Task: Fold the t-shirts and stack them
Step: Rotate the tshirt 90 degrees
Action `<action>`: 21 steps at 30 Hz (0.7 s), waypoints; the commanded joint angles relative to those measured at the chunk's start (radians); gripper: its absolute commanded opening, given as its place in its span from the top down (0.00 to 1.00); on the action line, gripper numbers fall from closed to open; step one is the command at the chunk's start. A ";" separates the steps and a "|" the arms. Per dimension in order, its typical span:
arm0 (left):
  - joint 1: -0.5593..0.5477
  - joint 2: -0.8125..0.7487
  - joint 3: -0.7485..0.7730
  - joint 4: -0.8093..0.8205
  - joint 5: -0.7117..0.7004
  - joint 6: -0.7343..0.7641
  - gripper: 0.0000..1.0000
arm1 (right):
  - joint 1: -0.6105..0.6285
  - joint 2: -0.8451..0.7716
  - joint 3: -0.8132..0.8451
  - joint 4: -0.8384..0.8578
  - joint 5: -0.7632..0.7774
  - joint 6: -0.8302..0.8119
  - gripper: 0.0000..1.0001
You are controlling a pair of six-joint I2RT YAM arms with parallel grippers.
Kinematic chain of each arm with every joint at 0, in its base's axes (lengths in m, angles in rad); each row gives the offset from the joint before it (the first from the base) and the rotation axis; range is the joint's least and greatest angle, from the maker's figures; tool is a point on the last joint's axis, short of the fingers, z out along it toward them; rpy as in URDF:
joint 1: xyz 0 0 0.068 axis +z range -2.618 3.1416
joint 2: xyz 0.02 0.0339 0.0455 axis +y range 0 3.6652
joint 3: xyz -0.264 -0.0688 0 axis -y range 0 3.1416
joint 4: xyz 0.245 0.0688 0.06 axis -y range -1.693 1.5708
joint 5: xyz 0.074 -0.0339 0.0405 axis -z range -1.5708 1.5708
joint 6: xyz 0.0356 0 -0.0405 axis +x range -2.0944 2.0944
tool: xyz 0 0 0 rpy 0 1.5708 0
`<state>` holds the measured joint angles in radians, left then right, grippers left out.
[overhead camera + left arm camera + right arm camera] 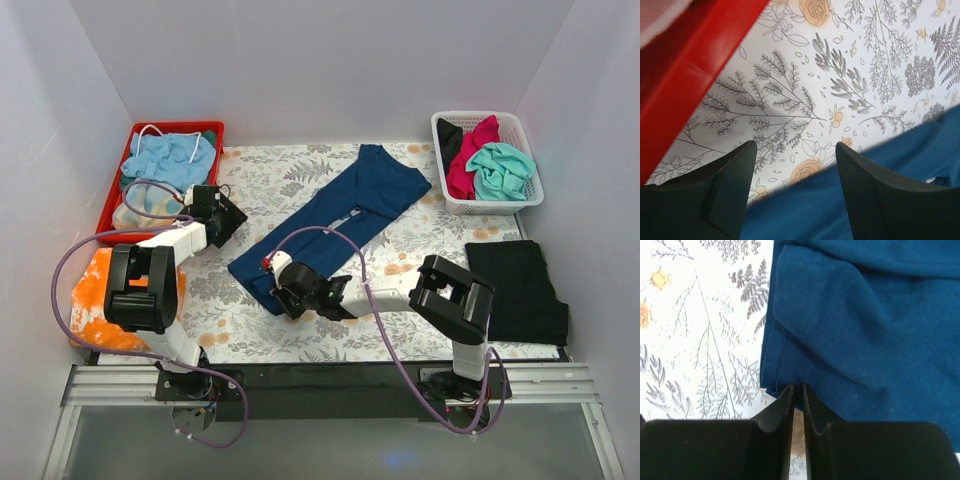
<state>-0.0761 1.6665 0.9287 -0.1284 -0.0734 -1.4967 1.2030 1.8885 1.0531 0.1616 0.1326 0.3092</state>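
Note:
A navy-blue t-shirt (345,210) lies folded into a long strip, slanting across the floral table cover. My right gripper (283,300) is at its near-left end, jaws shut on the hem of the shirt (865,330); its fingertips (796,386) pinch the fabric edge. My left gripper (228,222) is open and empty, hovering between the red tray and the shirt, with table cover showing between its fingers (795,150). A folded black t-shirt (515,285) lies at the right. Magenta (465,165) and teal (500,170) t-shirts sit bunched in the basket.
A white basket (520,200) stands at the back right. A red tray (120,180) with light blue cloth (170,155) stands at the back left, close to my left gripper (685,75). An orange cloth (90,295) lies at the left edge. White walls enclose the table.

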 commanded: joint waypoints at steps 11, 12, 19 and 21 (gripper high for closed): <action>0.001 0.036 -0.036 -0.007 0.044 0.016 0.37 | 0.027 -0.299 -0.407 -0.342 0.114 0.227 0.89; -0.004 0.039 -0.030 0.001 0.050 0.021 0.37 | 0.026 -0.374 -0.435 -0.365 0.117 0.249 0.89; -0.161 0.099 0.103 0.019 0.072 0.069 0.37 | 0.076 -0.747 -0.577 -0.563 0.133 0.416 0.89; -0.215 0.122 0.155 0.032 0.108 0.076 0.37 | 0.095 -0.858 -0.578 -0.592 0.157 0.457 0.89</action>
<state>-0.1772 1.7672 0.9936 -0.0910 -0.0208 -1.4586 1.2625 1.1828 0.4965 -0.2222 0.2432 0.6426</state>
